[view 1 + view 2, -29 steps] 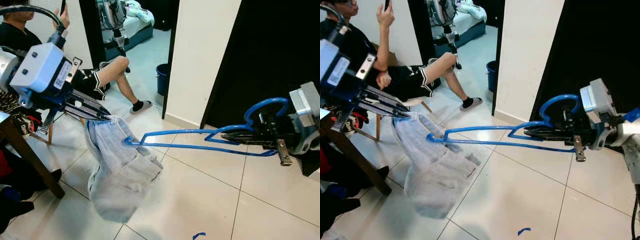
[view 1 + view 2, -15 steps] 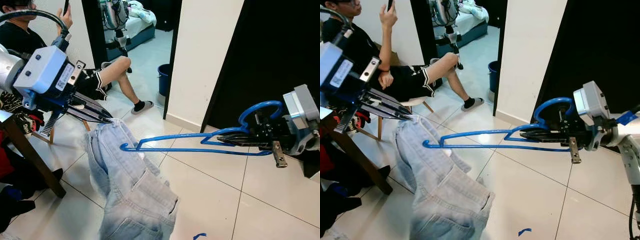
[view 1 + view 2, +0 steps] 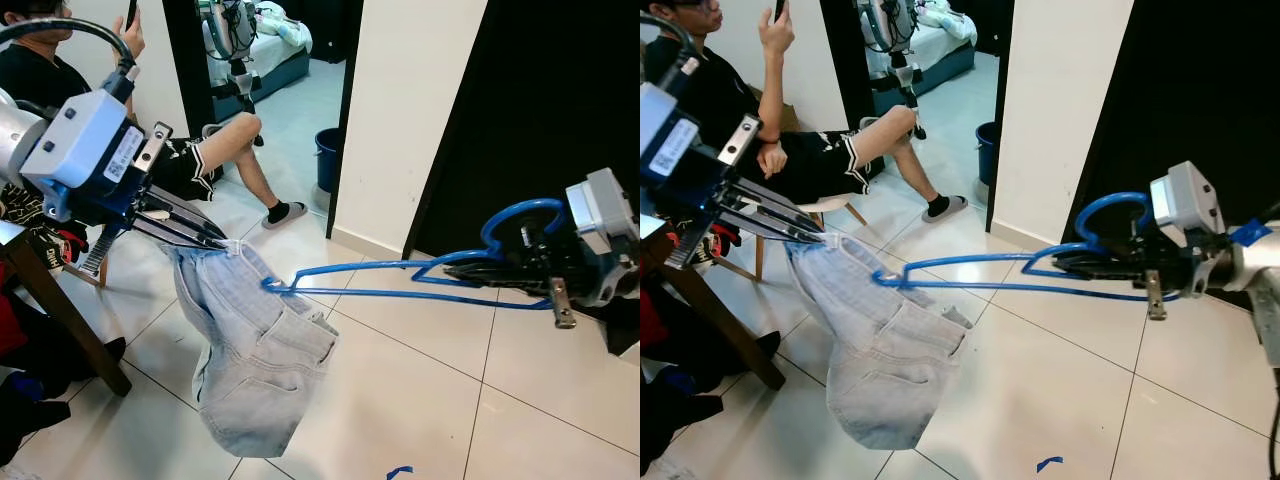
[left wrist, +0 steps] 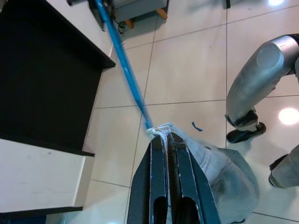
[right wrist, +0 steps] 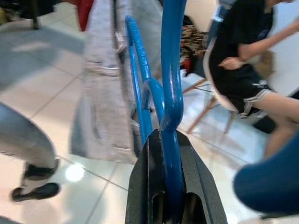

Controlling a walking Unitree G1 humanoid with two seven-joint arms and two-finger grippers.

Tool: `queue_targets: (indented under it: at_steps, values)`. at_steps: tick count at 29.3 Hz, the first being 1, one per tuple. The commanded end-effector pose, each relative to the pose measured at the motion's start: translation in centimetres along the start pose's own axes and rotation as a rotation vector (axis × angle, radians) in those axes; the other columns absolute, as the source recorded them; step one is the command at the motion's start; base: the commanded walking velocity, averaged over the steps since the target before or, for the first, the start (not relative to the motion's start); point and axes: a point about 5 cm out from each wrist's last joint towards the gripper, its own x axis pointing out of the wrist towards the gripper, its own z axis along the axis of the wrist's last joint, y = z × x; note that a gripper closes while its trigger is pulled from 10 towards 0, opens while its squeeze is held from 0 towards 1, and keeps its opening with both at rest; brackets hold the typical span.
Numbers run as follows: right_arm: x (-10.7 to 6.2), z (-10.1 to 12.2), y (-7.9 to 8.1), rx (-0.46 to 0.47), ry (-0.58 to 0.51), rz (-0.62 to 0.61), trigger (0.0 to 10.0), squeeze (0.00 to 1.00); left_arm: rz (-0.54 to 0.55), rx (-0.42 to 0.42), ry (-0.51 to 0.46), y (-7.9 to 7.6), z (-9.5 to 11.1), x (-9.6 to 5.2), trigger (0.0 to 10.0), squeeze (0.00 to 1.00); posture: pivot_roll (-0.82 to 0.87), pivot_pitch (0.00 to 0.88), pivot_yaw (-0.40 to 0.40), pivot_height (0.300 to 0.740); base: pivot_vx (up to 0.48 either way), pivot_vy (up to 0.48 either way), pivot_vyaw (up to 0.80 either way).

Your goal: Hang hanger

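between both claws, right claw [image 3: 500, 272] pinching hanger [image 3: 400, 280] lies level, tip toward left claw's [image 3: 222, 243] pinched jeans [image 3: 255, 350].

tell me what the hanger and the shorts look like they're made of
Hanger: probably plastic, or plastic-coated wire; uniform glossy blue, thin rounded rod. Shorts: pale blue denim, judging by visible seams, a stitched pocket and limp folds.

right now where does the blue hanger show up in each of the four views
Left eye view: blue hanger stretches across the middle, from the right gripper to the denim shorts.
Right eye view: across the middle, hook at the right.
Left wrist view: a blue bar from the top edge down to the left gripper.
Right wrist view: straight up the centre.
Shared landmark: the denim shorts.
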Motion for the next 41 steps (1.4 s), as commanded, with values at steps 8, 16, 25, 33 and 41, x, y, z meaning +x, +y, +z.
queue_targets:
  at_steps: [8, 16, 25, 33, 41]
  values:
    - [-0.7, 0.8, -0.6, -0.052, 0.005, -0.046, 10.0, 0.00, -0.027, 0.021, 0.015, 0.1, 0.7, -0.5, 10.0, 0.00, 0.10, 0.000, -0.004, 0.740, 0.000, 0.000, 0.00]
    - [-0.4, 1.1, 0.1, -0.028, -0.028, 0.042, 10.0, 0.00, -0.025, 0.022, 0.007, 0.2, 0.7, -0.4, 10.0, 0.00, 0.10, 0.000, -0.005, 0.740, 0.000, 0.000, 0.00]
    - [0.5, 1.2, 0.7, -0.015, -0.032, 0.135, 10.0, 0.00, -0.031, 0.028, -0.004, 0.2, 1.0, -0.4, 10.0, 0.00, 0.10, 0.000, -0.007, 0.740, 0.000, 0.000, 0.00]
    - [2.7, 0.6, 1.3, -0.016, -0.066, 0.154, 10.0, 0.00, -0.034, 0.039, -0.034, 0.3, 1.4, -0.2, 10.0, 0.00, 0.10, 0.000, -0.003, 0.740, 0.000, 0.000, 0.00]
    - [3.5, 0.5, 1.6, -0.003, -0.091, 0.167, 10.0, 0.00, -0.038, 0.045, -0.048, 0.4, 1.6, -0.1, 10.0, 0.00, 0.10, 0.000, -0.001, 0.740, 0.000, 0.000, 0.00]
